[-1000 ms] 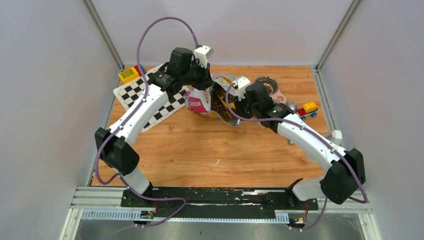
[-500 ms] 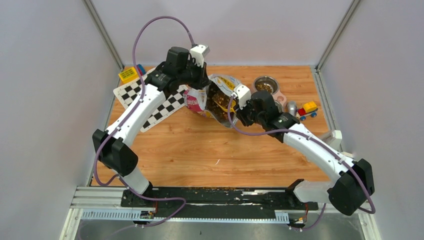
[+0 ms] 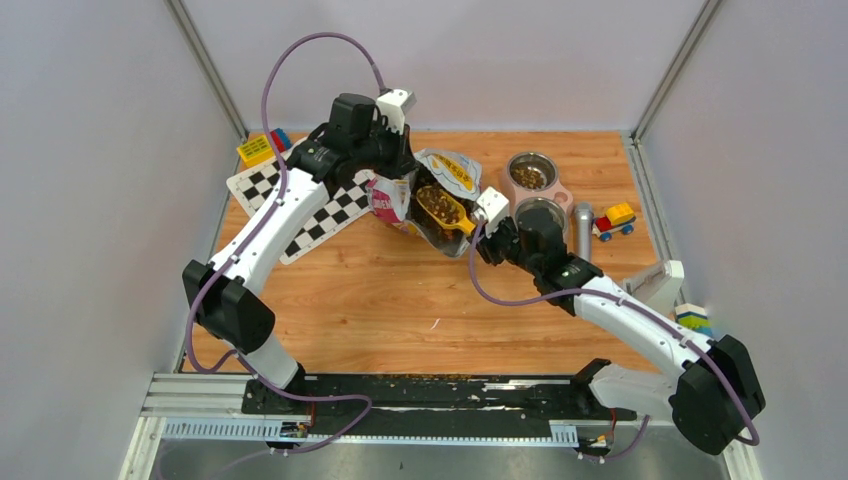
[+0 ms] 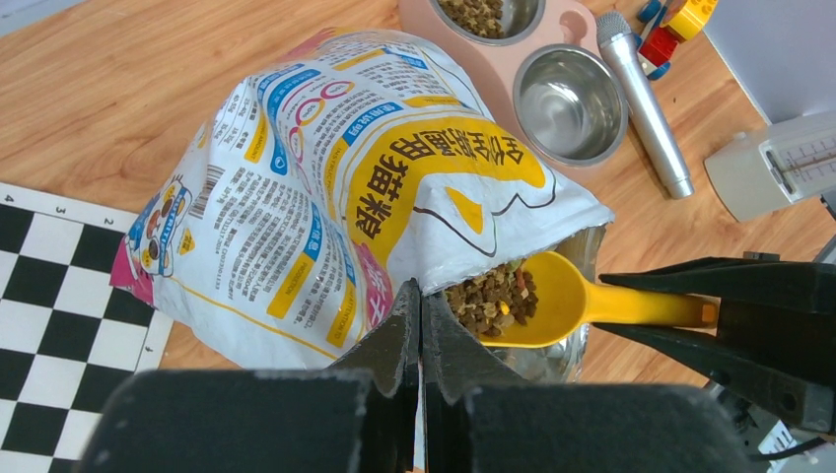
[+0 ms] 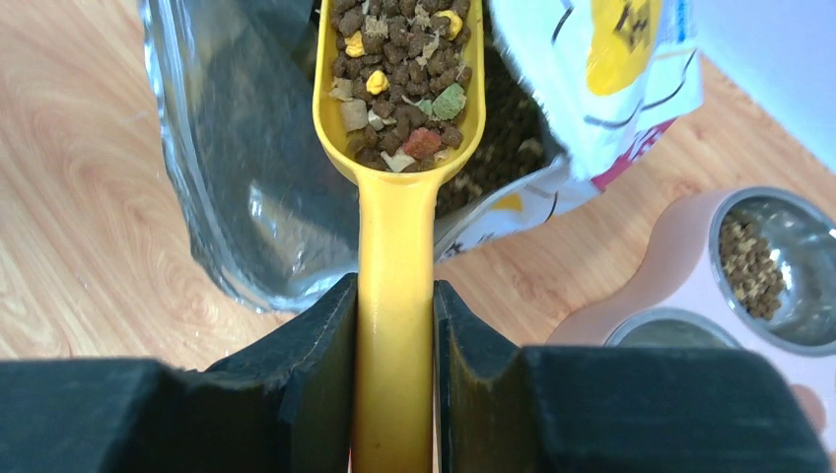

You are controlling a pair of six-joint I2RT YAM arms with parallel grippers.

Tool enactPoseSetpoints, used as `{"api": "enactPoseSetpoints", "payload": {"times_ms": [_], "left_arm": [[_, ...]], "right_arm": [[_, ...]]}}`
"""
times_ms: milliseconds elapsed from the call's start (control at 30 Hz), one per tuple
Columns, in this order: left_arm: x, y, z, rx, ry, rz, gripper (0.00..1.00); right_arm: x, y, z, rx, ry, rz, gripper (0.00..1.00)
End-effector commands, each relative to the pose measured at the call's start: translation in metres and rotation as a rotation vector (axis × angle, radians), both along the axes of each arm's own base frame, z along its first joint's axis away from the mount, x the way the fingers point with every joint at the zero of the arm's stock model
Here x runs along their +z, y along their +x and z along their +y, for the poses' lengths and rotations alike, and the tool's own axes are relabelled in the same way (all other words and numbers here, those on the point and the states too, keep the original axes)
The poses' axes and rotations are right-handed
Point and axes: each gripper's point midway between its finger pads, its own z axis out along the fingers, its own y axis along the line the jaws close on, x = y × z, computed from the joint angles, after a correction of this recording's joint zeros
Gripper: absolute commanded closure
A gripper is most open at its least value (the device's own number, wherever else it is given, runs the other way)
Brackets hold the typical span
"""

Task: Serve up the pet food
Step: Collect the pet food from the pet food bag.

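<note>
At far left on the tabletop (image 3: 400, 300) lies a checkerboard mat (image 3: 290, 210). Left tool (image 4: 420, 301) is pinched shut on the mouth edge of the bag (image 4: 325, 187). Right tool (image 5: 396, 296) clamps the handle of the yellow scoop (image 4: 562, 296); the scoop cup, at the bag mouth, carries pet food (image 5: 399, 69). More kibble sits in the far bowl (image 3: 511, 166) of the pink feeder (image 4: 473, 59)

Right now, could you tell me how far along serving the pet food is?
Done: the far bowl holds some pet food. In hand: the left fingers pinch the bag; the right fingers grip the yellow scoop, heaped with more, at its mouth. Left: tipping it into the empty near bowl.
</note>
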Motion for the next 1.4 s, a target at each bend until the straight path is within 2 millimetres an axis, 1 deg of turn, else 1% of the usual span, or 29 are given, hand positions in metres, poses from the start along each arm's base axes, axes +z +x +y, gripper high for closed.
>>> {"api": "enactPoseSetpoints", "payload": {"times_ms": [0,133,267,433,667,833,900,967,1200,1267,1367], "left_arm": [[0.068,-0.003,0.011,0.025,-0.098,-0.160,1.00],[0.067,-0.002,0.009,0.022,-0.100,-0.155,1.00],[0.068,-0.002,0.010,0.023,-0.101,-0.155,1.00],[0.068,-0.002,0.011,0.023,-0.101,-0.157,1.00],[0.069,-0.002,0.011,0.025,-0.101,-0.157,1.00],[0.070,-0.001,0.014,0.033,-0.102,-0.159,1.00],[0.070,-0.001,0.016,0.037,-0.101,-0.160,1.00],[0.070,0.000,0.016,0.040,-0.100,-0.157,1.00],[0.071,0.002,0.018,0.048,-0.103,-0.156,1.00],[0.071,0.003,0.018,0.050,-0.104,-0.155,1.00],[0.071,0.003,0.017,0.048,-0.108,-0.152,1.00]], "right_arm": [[0.048,0.010,0.015,0.006,0.164,-0.131,1.00],[0.040,0.009,0.021,0.023,0.165,-0.093,1.00],[0.033,0.008,0.020,0.029,0.134,-0.085,1.00],[0.035,-0.005,0.023,0.083,0.151,-0.070,1.00],[0.038,-0.012,0.023,0.102,0.156,-0.044,1.00],[0.043,-0.014,0.019,0.088,0.150,-0.040,1.00],[0.048,-0.015,0.018,0.092,0.150,-0.045,1.00],[0.046,-0.020,0.015,0.093,0.130,-0.021,1.00],[0.054,-0.026,0.007,0.074,0.136,-0.031,1.00],[0.053,-0.026,0.009,0.083,0.143,-0.020,1.00],[0.042,-0.031,0.018,0.147,0.128,0.008,1.00]]}}
